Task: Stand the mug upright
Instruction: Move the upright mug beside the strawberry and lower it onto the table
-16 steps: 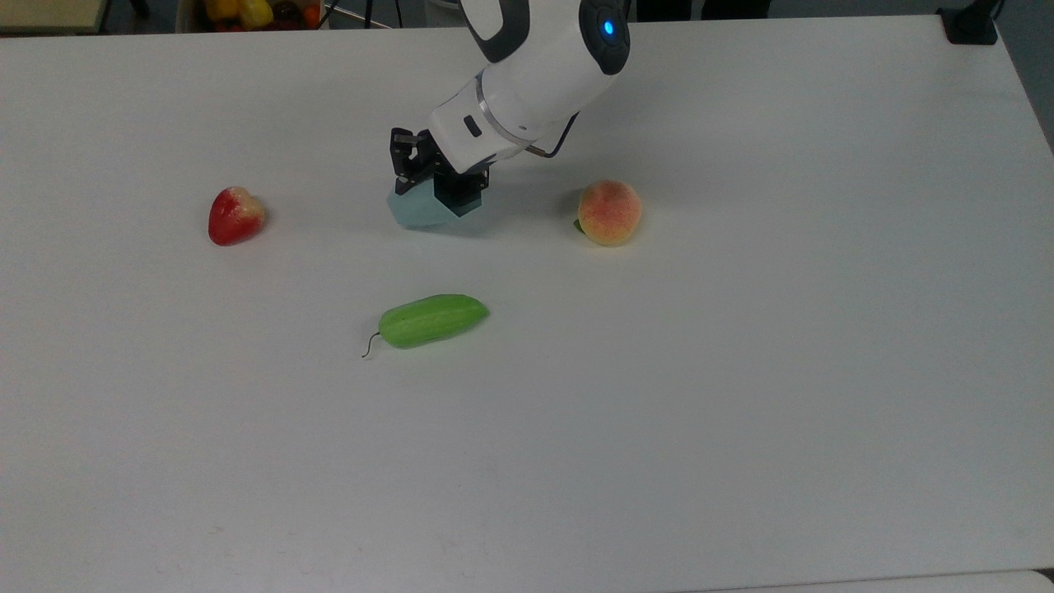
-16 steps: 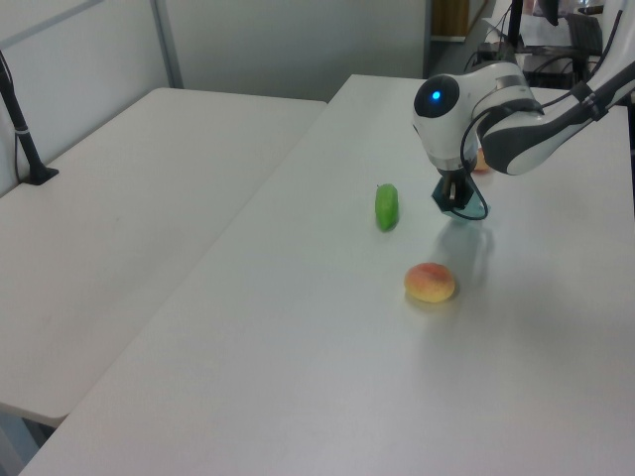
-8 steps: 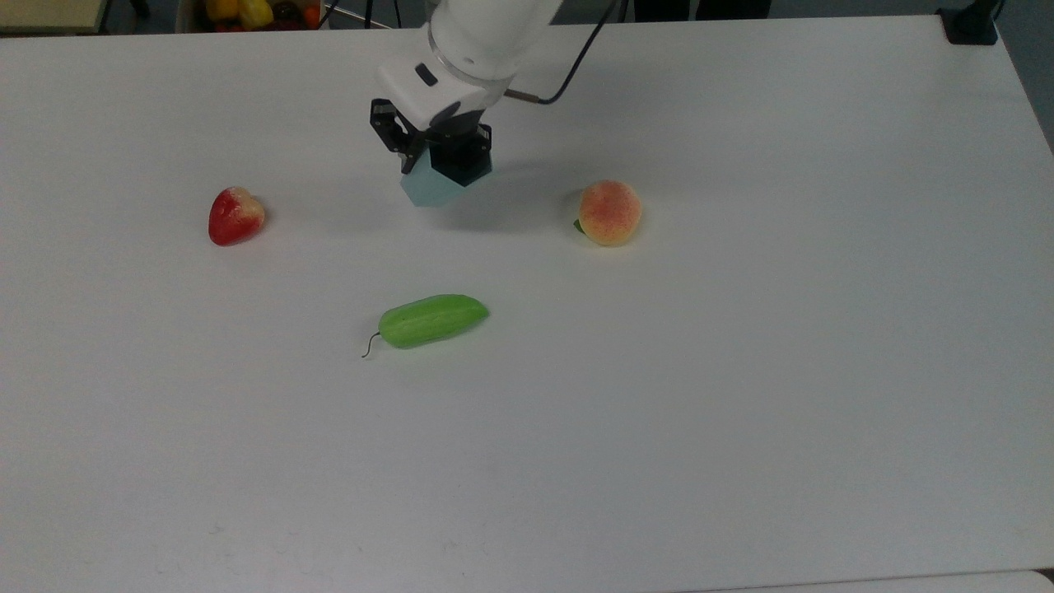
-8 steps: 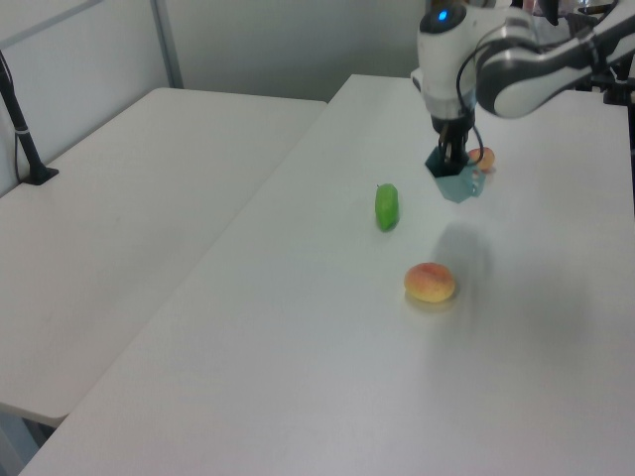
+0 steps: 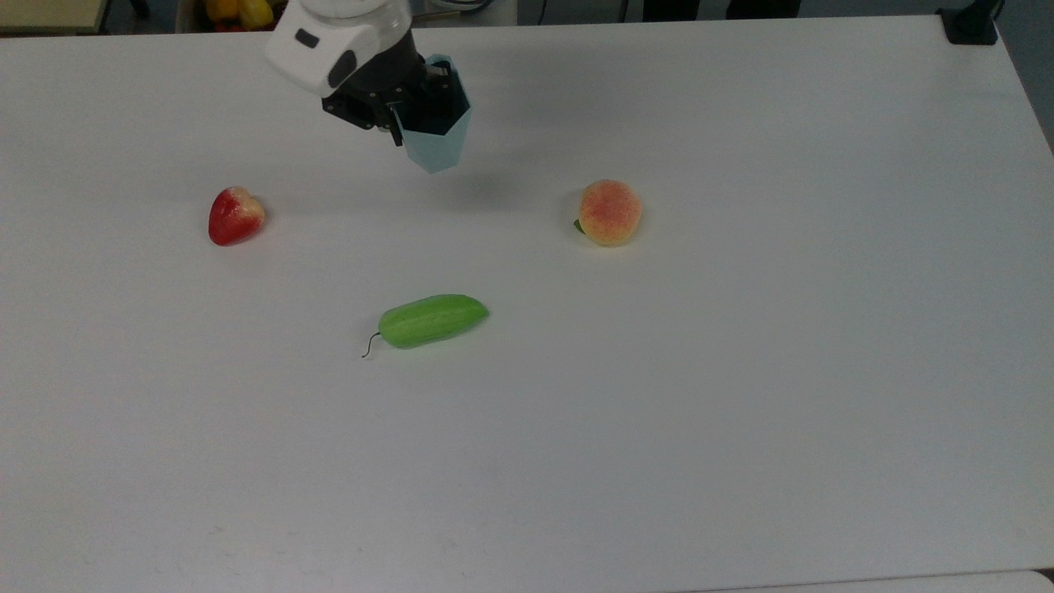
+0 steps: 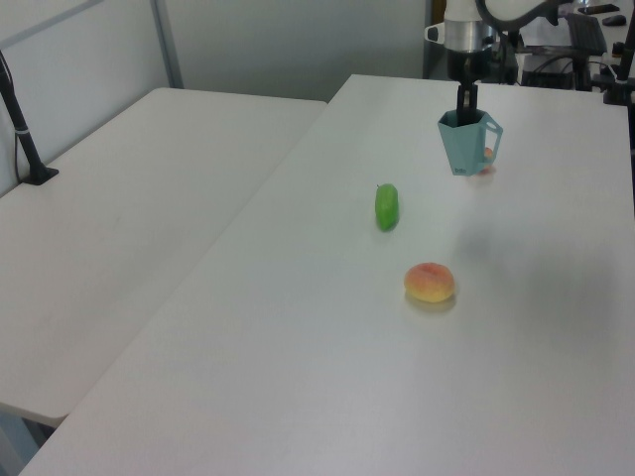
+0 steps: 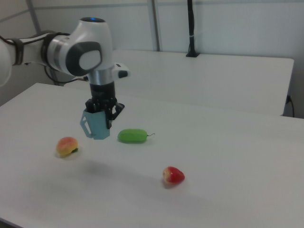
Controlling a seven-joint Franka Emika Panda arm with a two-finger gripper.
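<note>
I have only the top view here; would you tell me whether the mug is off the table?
Observer: Yes. In the left view the mug hangs clear of the table, with bare tabletop showing under its base.
Operator: Thank you. Is it upright?
Observer: In the right view it hangs rim up and base down, close to vertical.
Operator: And how is it held?
Observer: The right view shows the gripper coming straight down onto the rim and pinching the wall on the side opposite the handle.
</note>
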